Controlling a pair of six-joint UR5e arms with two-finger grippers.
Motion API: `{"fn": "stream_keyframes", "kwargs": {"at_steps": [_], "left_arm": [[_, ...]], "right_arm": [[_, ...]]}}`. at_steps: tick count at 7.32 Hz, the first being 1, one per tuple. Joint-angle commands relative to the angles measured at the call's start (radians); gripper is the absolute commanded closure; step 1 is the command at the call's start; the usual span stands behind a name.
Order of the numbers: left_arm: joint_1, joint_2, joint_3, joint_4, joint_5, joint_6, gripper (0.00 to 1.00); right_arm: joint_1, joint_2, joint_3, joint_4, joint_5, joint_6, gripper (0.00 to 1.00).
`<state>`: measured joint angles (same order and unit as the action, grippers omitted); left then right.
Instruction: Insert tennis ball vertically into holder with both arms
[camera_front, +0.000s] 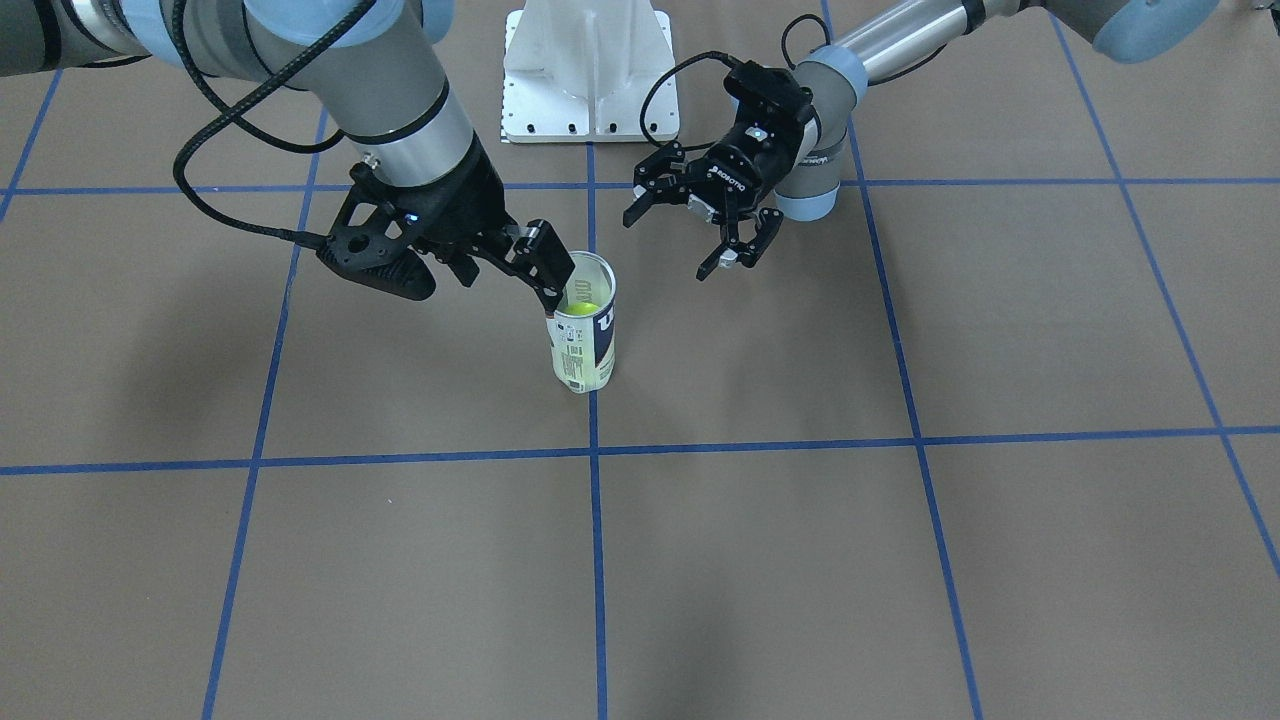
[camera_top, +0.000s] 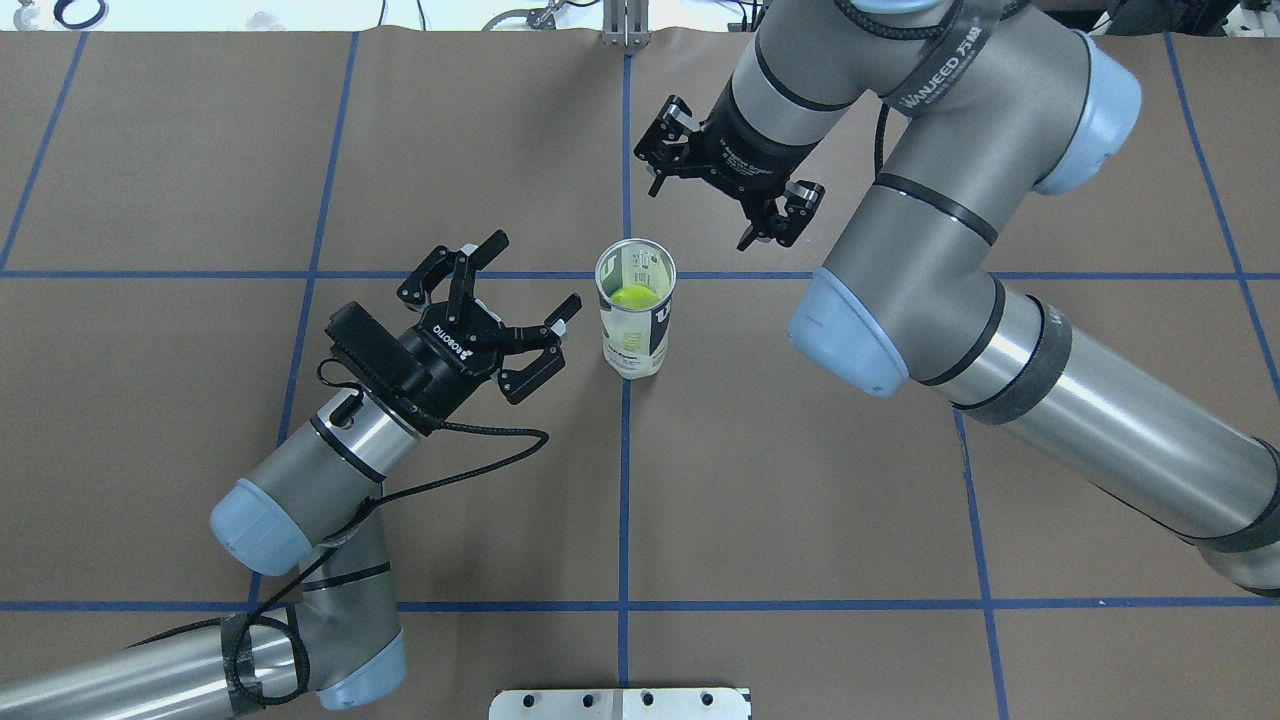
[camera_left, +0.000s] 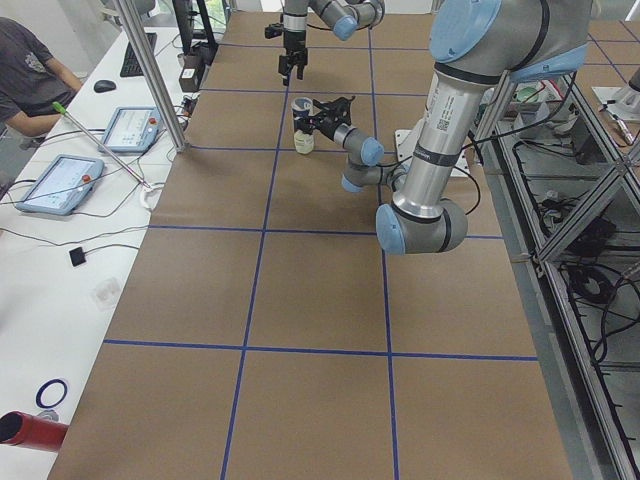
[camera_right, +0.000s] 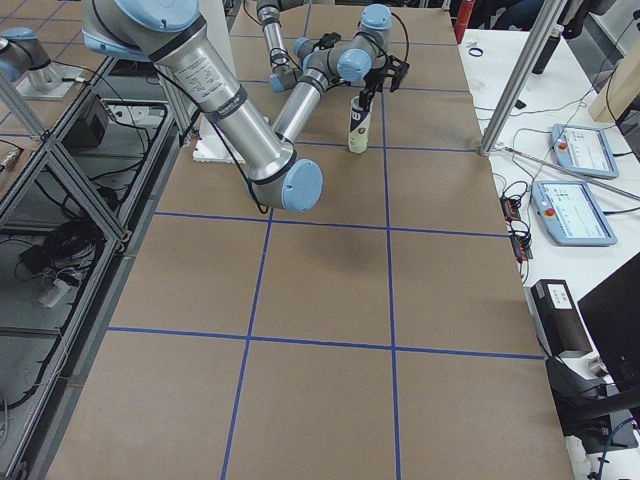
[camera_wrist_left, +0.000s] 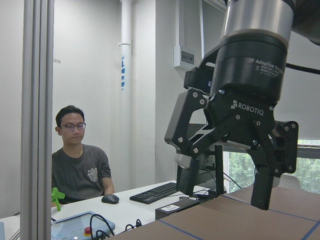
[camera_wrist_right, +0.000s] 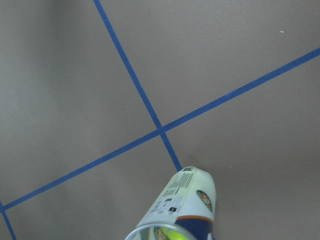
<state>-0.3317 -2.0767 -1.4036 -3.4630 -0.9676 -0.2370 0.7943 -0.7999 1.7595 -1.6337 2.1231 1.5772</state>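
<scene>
"ROBOTIQ" in white on the body of the left gripper (camera_top: 530, 273); I read it in both the overhead and front views. In my left wrist view the right gripper (camera_wrist_left: 225, 192) shows "ROBOTIQ", and "2F Adaptive Gripper" on its collar. The black strap (camera_top: 940, 68) on the right arm (camera_top: 930, 230) says "WANJEED". The holder (camera_top: 637, 335) label shows part of a big white letter; I can't read its fine print.

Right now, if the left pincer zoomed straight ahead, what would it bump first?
Probably the right pincer, which fills the left wrist view ahead. The left pincer might or might not clip the holder first; height is unclear.
</scene>
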Motion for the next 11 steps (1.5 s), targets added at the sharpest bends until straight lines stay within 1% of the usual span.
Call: {"fn": "stream_keyframes", "kwargs": {"at_steps": [1, 2, 3, 4, 5, 6, 7, 8, 9, 10, 11], "left_arm": [[-0.016, 0.047, -0.006, 0.004, 0.102, -0.089, 0.01], [-0.024, 0.052, -0.008, 0.007, 0.172, -0.105, 0.01], [-0.059, 0.053, -0.005, 0.031, 0.175, -0.111, 0.01], [-0.099, 0.082, 0.001, 0.086, 0.176, -0.190, 0.01], [-0.152, 0.163, 0.002, 0.163, 0.168, -0.271, 0.01], [-0.205, 0.197, 0.005, 0.194, 0.147, -0.286, 0.01], [-0.229, 0.236, 0.005, 0.268, 0.139, -0.339, 0.01], [-0.262, 0.260, 0.005, 0.319, 0.123, -0.344, 0.01], [-0.294, 0.273, 0.000, 0.414, 0.118, -0.344, 0.01], [-0.338, 0.274, 0.000, 0.494, 0.081, -0.343, 0.01], [-0.396, 0.273, -0.008, 0.596, 0.017, -0.343, 0.01]], "right_arm": [[0.067, -0.085, 0.037, 0.000, 0.018, -0.116, 0.01], [0.098, -0.128, 0.034, 0.000, 0.021, -0.190, 0.01], [0.133, -0.154, 0.029, 0.000, 0.020, -0.277, 0.01], [0.172, -0.188, 0.022, 0.005, 0.020, -0.340, 0.01], [0.196, -0.197, 0.000, 0.003, 0.018, -0.418, 0.01], [0.213, -0.203, -0.024, 0.005, 0.017, -0.460, 0.01], [0.229, -0.220, -0.046, 0.006, 0.015, -0.526, 0.01], [0.253, -0.232, -0.067, 0.008, 0.015, -0.590, 0.01], [0.264, -0.246, -0.077, 0.021, 0.015, -0.620, 0.01], [0.278, -0.263, -0.109, 0.066, 0.014, -0.644, 0.01], [0.298, -0.266, -0.161, 0.113, 0.015, -0.669, 0.01]]}}
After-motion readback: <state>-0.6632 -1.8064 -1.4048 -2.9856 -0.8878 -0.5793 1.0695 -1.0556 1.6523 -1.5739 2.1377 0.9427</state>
